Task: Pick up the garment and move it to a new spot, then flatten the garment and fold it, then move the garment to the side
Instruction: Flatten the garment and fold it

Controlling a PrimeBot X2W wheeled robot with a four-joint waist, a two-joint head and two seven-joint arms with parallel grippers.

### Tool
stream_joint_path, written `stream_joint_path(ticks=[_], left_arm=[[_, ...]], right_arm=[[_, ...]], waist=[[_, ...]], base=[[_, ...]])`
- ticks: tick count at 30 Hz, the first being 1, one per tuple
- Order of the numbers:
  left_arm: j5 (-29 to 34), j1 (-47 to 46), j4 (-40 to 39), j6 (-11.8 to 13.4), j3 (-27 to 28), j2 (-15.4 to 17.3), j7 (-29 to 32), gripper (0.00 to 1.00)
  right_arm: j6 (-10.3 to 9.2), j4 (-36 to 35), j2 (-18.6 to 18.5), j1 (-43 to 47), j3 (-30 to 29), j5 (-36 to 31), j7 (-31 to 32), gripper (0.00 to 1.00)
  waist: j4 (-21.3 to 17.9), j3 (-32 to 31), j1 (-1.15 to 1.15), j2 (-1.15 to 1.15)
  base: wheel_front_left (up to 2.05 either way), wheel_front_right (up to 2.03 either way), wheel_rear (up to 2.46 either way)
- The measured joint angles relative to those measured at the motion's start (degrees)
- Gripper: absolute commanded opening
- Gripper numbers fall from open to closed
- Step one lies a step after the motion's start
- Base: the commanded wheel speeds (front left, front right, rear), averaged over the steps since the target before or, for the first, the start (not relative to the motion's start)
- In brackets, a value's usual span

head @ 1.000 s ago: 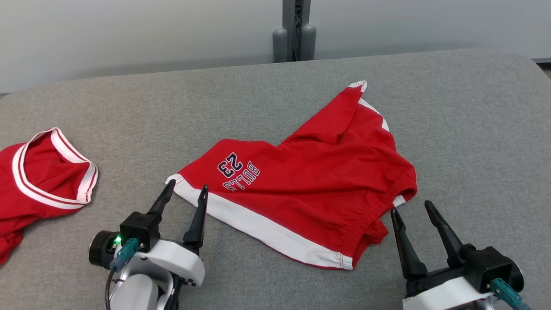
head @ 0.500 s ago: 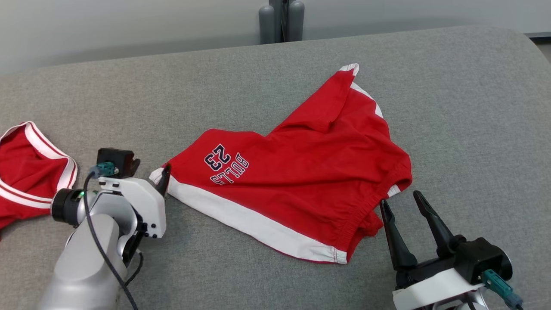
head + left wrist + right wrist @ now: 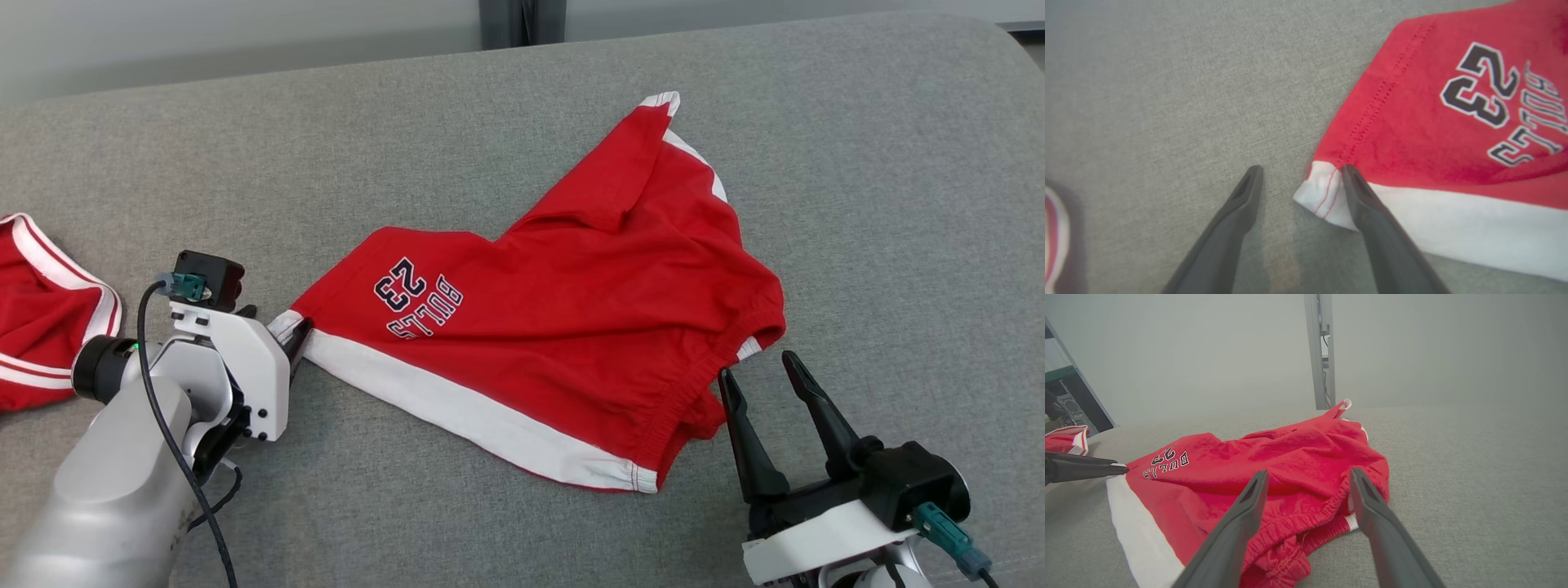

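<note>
L gripper [image 3: 1302,170] has swung round leftward: jaws spread, now straddling the white hem corner [image 3: 1323,196] of the red Bulls shorts [image 3: 571,310], which lie mid grey cushion [image 3: 898,204]. R gripper [image 3: 758,366] hasn't moved, spread at the waistband [image 3: 694,400]. I'd say pickup's next.

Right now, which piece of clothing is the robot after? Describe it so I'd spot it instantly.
Look at the wide grey fabric surface; near its middle lie rumpled red cloth shorts with white trim. Unlike the red, white-striped garment at the left edge, they carry a dark "BULLS 23" print.
</note>
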Motion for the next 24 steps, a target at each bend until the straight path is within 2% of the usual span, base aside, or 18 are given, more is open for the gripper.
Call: stream_joint_path(ticks=[10,11,12,13,14,16,17,19,21,22,24], left_arm=[[-6.32,-0.54,-1.74,0.0,-7.98,2.46,-0.11,1.0],[-6.79,-0.56,-1.74,0.0,-8.51,2.61,-0.35,0.97],[-7.22,-0.6,-1.75,0.0,-9.02,2.71,-0.54,0.85],[-7.56,-0.67,-1.79,0.0,-9.61,2.78,-0.97,0.85],[-7.9,-0.75,-1.78,0.0,-10.16,2.82,-1.32,0.67],[-8.67,-0.9,-1.75,0.0,-11.16,2.97,-2.12,0.67],[-8.82,-1.07,-1.65,0.0,-11.61,3.1,-2.66,0.62],[-9.37,-1.42,-1.18,0.0,-12.38,3.24,-3.48,0.62],[-9.87,-1.73,-0.56,0.0,-12.99,3.15,-4.17,0.13],[-10.17,-1.99,-0.27,0.0,-13.18,3.08,-4.65,0.0],[-10.62,-2.52,0.35,-0.01,-13.76,2.91,-5.36,0.0]], right_arm=[[0.0,0.31,-0.05,-0.05,-0.13,-0.03,0.0,1.0],[0.0,0.34,-0.05,-0.07,-0.1,-0.04,0.0,1.0],[0.0,0.36,-0.05,-0.08,-0.07,-0.04,0.0,1.0],[0.0,0.37,-0.05,-0.08,-0.03,-0.04,0.0,1.0],[0.0,0.38,-0.07,-0.08,-0.02,-0.05,0.0,1.0],[0.0,0.44,-0.09,-0.08,-0.03,-0.13,0.0,1.0],[0.0,0.47,-0.09,-0.08,-0.01,-0.13,0.0,1.0],[0.0,0.57,-0.1,-0.08,0.04,-0.15,0.0,1.0],[0.0,0.66,-0.11,-0.11,0.04,-0.21,0.0,1.0],[0.0,0.69,-0.11,-0.15,0.05,-0.22,0.0,1.0],[0.0,0.87,-0.11,-0.31,0.2,-0.22,0.0,1.0]], waist=[[0.7,-0.15,0.0,0.0],[0.76,-0.2,0.0,0.0],[0.81,-0.23,0.0,0.0],[0.85,-0.23,0.0,0.0],[0.88,-0.21,0.0,0.0],[0.91,-0.13,0.0,0.0],[0.91,-0.07,0.0,0.0],[0.88,0.05,0.0,0.0],[0.84,0.15,0.0,0.0],[0.81,0.21,0.0,0.0],[0.72,0.25,0.0,0.0]], base=[[0.0,0.0,0.0],[0.0,0.0,0.0],[0.0,0.0,0.0],[0.0,0.0,0.0],[0.0,0.0,0.0],[0.0,0.0,0.0],[0.0,0.0,0.0],[0.0,0.0,0.0],[0.0,0.0,0.0],[0.0,0.0,0.0],[0.0,0.0,0.0]])
